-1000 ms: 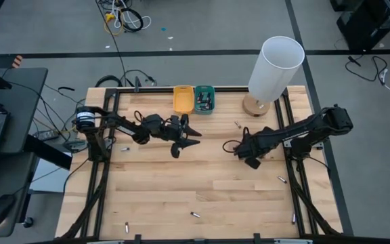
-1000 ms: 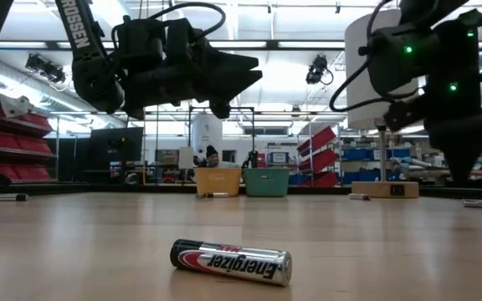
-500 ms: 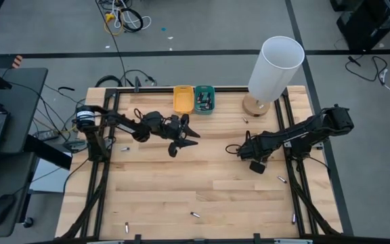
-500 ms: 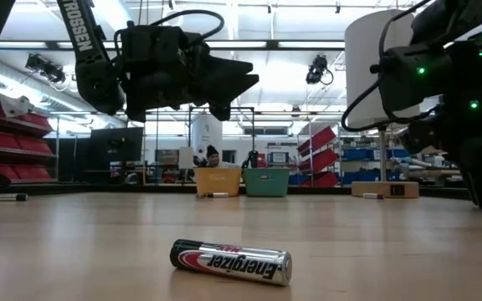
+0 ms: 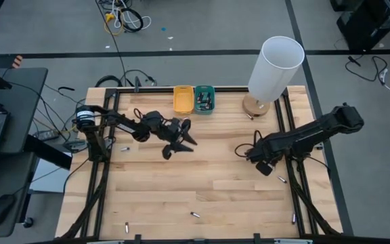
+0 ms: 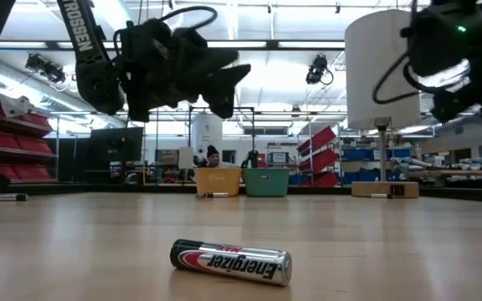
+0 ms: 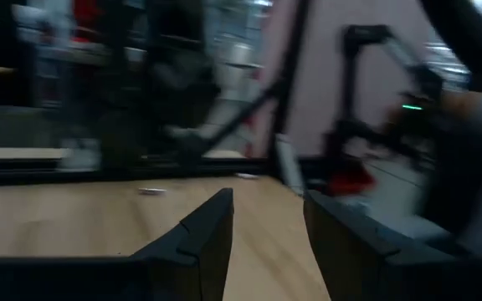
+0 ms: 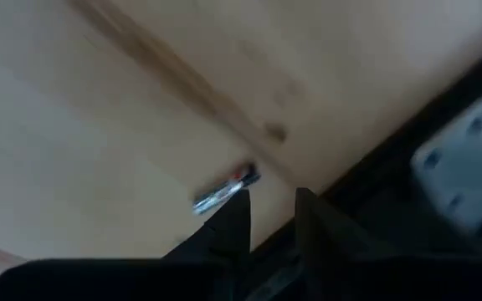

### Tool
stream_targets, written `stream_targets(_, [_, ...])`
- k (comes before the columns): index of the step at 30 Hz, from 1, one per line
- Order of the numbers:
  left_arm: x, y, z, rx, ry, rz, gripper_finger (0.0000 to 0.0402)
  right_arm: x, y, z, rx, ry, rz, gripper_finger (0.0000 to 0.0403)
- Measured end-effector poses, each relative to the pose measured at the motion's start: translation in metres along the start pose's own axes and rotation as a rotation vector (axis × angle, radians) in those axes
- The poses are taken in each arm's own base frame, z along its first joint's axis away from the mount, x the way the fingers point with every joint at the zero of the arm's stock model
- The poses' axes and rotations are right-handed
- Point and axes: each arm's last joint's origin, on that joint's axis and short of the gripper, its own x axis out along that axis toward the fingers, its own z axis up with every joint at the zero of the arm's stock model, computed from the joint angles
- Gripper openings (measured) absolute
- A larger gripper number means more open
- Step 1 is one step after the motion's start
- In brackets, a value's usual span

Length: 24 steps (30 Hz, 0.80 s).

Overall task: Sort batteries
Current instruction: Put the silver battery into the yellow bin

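Starting at the left edge of the tabletop (image 5: 202, 183), we see one battery (image 5: 124, 147) lying just beside the left frame rail, and a second battery (image 5: 126, 228) down at the near-left corner. The left gripper (image 5: 179, 141) hangs above the boards a little left of the middle, toward the far edge, its fingers spread apart with nothing between them; the low view shows it well clear of the wood.

At the far edge, near the middle, the yellow tray (image 5: 183, 99) and the teal tray (image 5: 204, 99) stand touching side by side; we make out dark batteries inside the teal one, while the yellow one's contents are not clear to us. A third loose battery (image 5: 195, 215) rests near the near edge at the middle, the same one that fills the foreground of the low view.

Further right, a tall white cylinder (image 5: 275, 65) on a wooden base (image 5: 255, 106) occupies the far-right corner, with a small battery (image 5: 250, 116) just beside the base. The right gripper (image 5: 265, 165) is low over the right side of the tabletop; its fingers stand close together with a narrow gap, gripping nothing, and a battery (image 5: 281, 179) lies on the wood close to their tips. One more battery (image 5: 293, 218) sits by the right rail near the near-right corner.
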Motion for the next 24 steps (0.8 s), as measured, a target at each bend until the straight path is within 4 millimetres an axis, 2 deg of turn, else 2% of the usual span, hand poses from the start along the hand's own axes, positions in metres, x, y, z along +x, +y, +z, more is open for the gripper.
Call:
stream_targets(6, [0.0,0.0,-0.004,-0.06,0.04,-0.023,0.0162,0.005,0.008,-0.003,0.085,0.059,0.036,0.0083])
stream_targets(9, [0.0,0.0,-0.007,-0.055,0.061,-0.02,0.0162,0.008,0.011,-0.005,0.054,0.118,0.017,0.0087])
stream_targets(15, [0.0,0.001,-0.007,-0.014,0.062,-0.02,0.0162,0.02,0.024,-0.013,-0.322,0.149,-0.052,0.0097])
stream_targets(19, [0.0,0.002,-0.006,0.073,0.053,0.011,0.0162,0.028,0.033,-0.018,-0.534,0.167,-0.086,0.0112])
stream_targets(21, [-0.001,0.004,-0.01,0.106,0.083,0.021,0.0162,0.032,0.034,-0.017,-0.657,0.149,-0.151,0.0125])
stream_targets(24, [-0.004,0.008,-0.01,0.127,0.085,0.073,0.0162,0.034,0.03,-0.004,-0.748,0.049,-0.332,0.015])
